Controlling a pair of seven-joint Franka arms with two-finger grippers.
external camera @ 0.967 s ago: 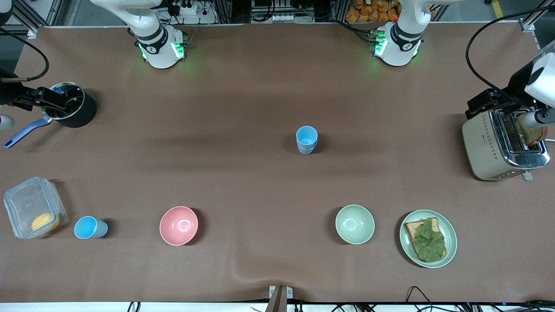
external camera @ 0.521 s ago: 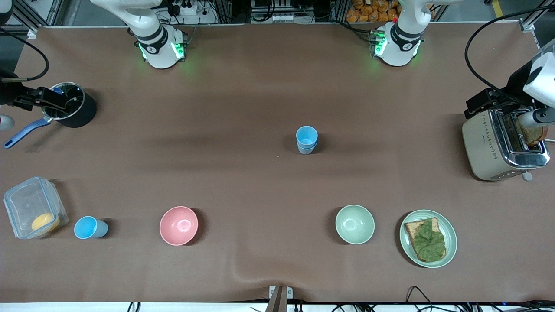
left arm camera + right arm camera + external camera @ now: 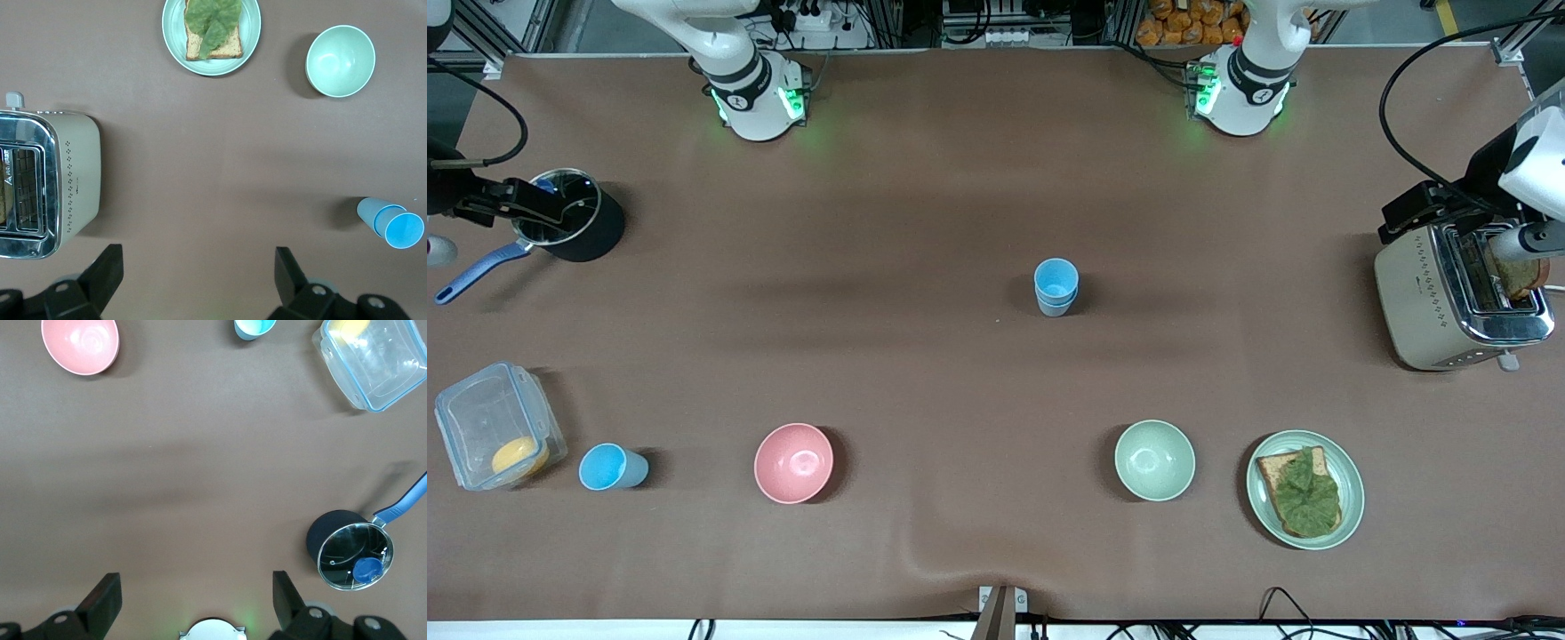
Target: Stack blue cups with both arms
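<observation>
Mid-bench stands a stack of two blue cups [image 3: 1056,286], one nested in the other, upright and well apart from everything else. A third, single blue cup [image 3: 611,468] sits near the front camera toward the right arm's end, just beside a clear lidded container [image 3: 496,426] with something yellow in it, perhaps a piece of fruit. By my reckoning the job is partly done: that lone cup is not yet on the stack.

Both arms wait at the ends of the bench. The left claw [image 3: 197,283] hangs over bare bench beside the toaster [image 3: 1458,296], fingers spread wide and holding nothing. The right claw [image 3: 193,600] hangs beside the black saucepan [image 3: 569,216], likewise spread and empty.

The middle of the bench is open brown mat, so there is plenty of room around the stack. The single cup is tighter: the container is on one flank and the pink bowl [image 3: 793,462] farther along on the other. The green bowl [image 3: 1154,460] and the plate of toast with a leaf [image 3: 1305,489] lie clear of any likely path.
</observation>
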